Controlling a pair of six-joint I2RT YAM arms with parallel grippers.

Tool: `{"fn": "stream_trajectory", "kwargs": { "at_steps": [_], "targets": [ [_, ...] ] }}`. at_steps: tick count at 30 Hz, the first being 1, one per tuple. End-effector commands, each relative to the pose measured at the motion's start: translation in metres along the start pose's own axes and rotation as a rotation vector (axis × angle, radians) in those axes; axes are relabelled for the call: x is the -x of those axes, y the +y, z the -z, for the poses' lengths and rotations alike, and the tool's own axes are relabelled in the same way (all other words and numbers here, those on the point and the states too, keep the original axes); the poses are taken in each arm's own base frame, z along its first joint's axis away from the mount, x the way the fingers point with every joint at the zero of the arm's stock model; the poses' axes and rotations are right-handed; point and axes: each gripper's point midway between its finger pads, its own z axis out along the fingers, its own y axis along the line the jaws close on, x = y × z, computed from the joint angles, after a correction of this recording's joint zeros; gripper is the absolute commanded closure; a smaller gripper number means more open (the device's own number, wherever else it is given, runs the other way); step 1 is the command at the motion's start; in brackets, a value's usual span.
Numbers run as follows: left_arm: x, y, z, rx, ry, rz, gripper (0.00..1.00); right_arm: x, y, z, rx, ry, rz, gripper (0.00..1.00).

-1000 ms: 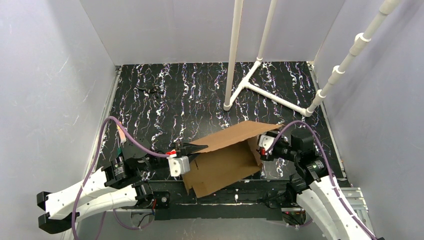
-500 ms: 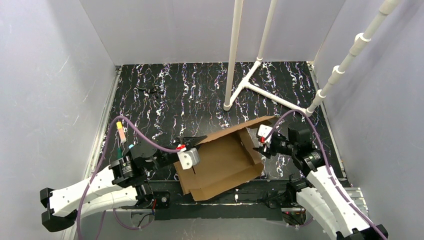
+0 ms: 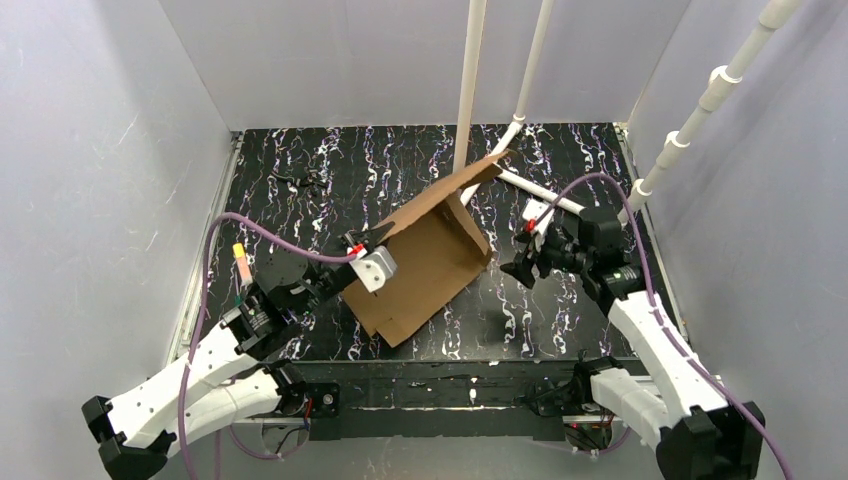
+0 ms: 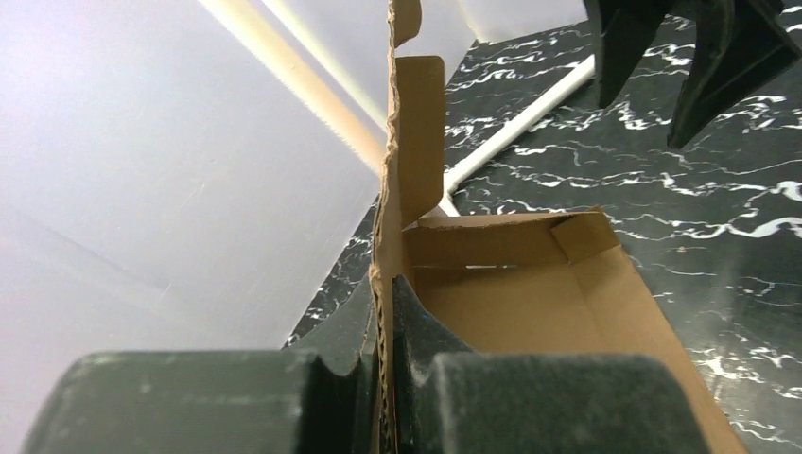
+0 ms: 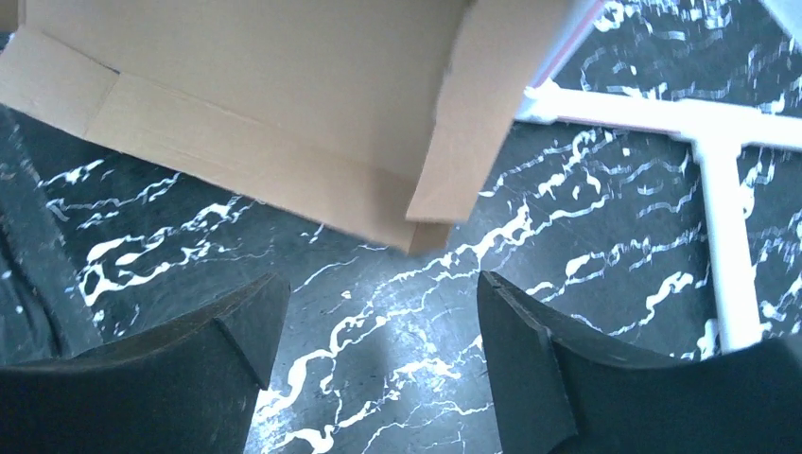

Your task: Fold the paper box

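Note:
The paper box [image 3: 425, 255] is a brown cardboard mailer, partly folded, held up tilted over the middle of the black marbled table with one long flap raised toward the white pipe. My left gripper [image 3: 368, 248] is shut on the box's left wall; in the left wrist view the corrugated edge [image 4: 386, 312] runs straight between my closed fingers, and the box's inside [image 4: 530, 303] opens to the right. My right gripper [image 3: 524, 262] stands open just right of the box, apart from it. In the right wrist view the box's underside [image 5: 274, 104] hangs beyond my spread fingertips [image 5: 378, 303].
A white pipe frame [image 3: 470, 100] rises behind the box, with a T-shaped foot [image 3: 545, 195] on the table and a slanted pipe [image 3: 690, 125] at the right. Small dark debris [image 3: 305, 180] lies at the back left. Grey walls close in on three sides.
My left gripper has carried the box away from the near edge toward the table's middle, turning it. My right gripper has let go of the box's right side and opened wider.

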Motion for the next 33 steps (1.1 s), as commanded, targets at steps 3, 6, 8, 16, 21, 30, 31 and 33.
{"fn": "stream_trajectory", "kwargs": {
  "at_steps": [3,6,8,16,21,30,31,33],
  "targets": [
    [0.019,0.022,-0.001,0.028,-0.11,-0.025,1.0,-0.01,-0.049,-0.012,-0.112,0.002,-0.253,0.25],
    [0.028,0.024,-0.001,0.014,-0.159,-0.063,1.0,-0.017,-0.069,-0.029,-0.125,-0.065,-0.399,0.26],
    [0.036,0.026,-0.001,0.004,-0.186,-0.08,1.0,-0.014,-0.08,-0.038,-0.123,-0.122,-0.404,0.25],
    [0.061,0.034,-0.006,-0.02,-0.258,-0.138,1.0,0.0,-0.102,-0.08,0.014,-0.265,-0.419,0.21],
    [0.07,0.033,-0.014,-0.048,-0.296,-0.135,1.0,-0.002,-0.087,-0.108,0.099,-0.254,-0.432,0.21],
    [0.058,0.019,-0.011,-0.064,-0.305,-0.143,1.0,-0.009,-0.074,-0.091,0.078,-0.264,-0.406,0.17],
    [0.056,0.017,-0.009,-0.061,-0.307,-0.137,1.0,-0.011,-0.073,-0.089,0.073,-0.265,-0.401,0.17],
    [0.053,0.012,-0.002,-0.056,-0.32,-0.121,1.0,-0.014,-0.067,-0.082,0.086,-0.278,-0.38,0.18]
  ]
}}
